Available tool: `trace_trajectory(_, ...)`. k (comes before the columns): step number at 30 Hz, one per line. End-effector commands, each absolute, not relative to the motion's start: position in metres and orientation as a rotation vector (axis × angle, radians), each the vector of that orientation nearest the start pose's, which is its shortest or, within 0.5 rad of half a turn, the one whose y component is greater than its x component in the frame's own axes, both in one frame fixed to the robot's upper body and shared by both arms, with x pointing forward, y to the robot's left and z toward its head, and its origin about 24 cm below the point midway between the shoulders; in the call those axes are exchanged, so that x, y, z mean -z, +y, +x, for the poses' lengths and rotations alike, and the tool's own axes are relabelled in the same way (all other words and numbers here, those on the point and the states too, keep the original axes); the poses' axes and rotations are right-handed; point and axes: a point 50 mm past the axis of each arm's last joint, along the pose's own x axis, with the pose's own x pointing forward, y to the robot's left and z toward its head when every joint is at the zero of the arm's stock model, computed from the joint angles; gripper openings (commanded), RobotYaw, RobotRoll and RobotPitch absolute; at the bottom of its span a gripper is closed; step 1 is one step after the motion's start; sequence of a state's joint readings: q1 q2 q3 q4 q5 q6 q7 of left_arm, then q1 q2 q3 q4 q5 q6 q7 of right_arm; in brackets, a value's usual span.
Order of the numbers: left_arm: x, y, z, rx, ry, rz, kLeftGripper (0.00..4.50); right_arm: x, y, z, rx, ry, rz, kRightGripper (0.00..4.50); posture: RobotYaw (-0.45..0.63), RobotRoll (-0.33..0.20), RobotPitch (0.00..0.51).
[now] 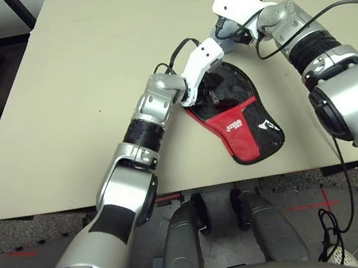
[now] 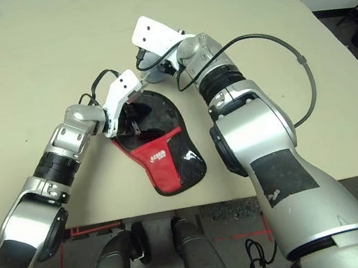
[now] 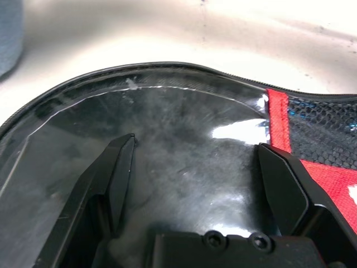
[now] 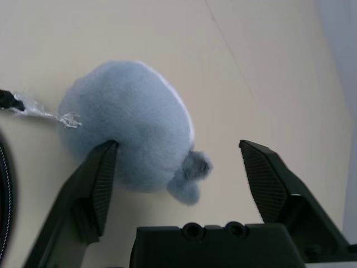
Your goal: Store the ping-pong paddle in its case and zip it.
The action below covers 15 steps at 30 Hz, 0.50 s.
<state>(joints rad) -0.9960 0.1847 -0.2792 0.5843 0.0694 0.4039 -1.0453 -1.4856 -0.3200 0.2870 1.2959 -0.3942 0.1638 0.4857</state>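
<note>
- From the head views, we are looking at the case (image 1: 235, 118) lying flat on the desk (image 1: 87, 87), its black-and-red cover near the front edge. Our left hand (image 2: 131, 118) is hovering over its dark rounded end; our right hand (image 3: 11, 33) is hanging past the far rim.
- In the left wrist view, our left hand is released, fingers (image 3: 120, 167) spread over the glossy black panel, grasping nothing. The ping-pong paddle is probably inside, though we cannot confirm it.
- In the right wrist view, our right hand (image 4: 178, 162) is released too, spread beside a grey fuzzy pouch (image 4: 131, 125) on a cord.
- We are judging the zipping step at hand; next we are needing to pin the case and catch the zipper pull.
</note>
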Motion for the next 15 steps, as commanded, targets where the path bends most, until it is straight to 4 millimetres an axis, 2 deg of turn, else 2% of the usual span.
trace_trajectory(1, -0.14, 0.048, 0.358, 1.25, 0.364, 0.466, 4.5, -0.254, -0.129, 0.431, -0.385, 0.186, -0.966, 4.47, -0.1, 0.0, 0.349)
trace_trajectory(6, -0.138, 0.046, 0.356, 1.249, 0.367, 0.452, 4.5, -0.246, -0.128, 0.431, -0.403, 0.211, -0.976, 4.47, -0.08, 0.0, 0.353)
trace_trajectory(13, -0.138, 0.048, 0.355, 1.233, 0.37, 0.441, 4.5, -0.227, -0.13, 0.43, -0.426, 0.295, -0.897, 4.47, -0.07, 0.0, 0.353)
trace_trajectory(15, -0.137, 0.05, 0.355, 1.228, 0.372, 0.443, 4.5, -0.223, -0.131, 0.43, -0.43, 0.31, -0.876, 3.94, -0.05, 0.0, 0.351)
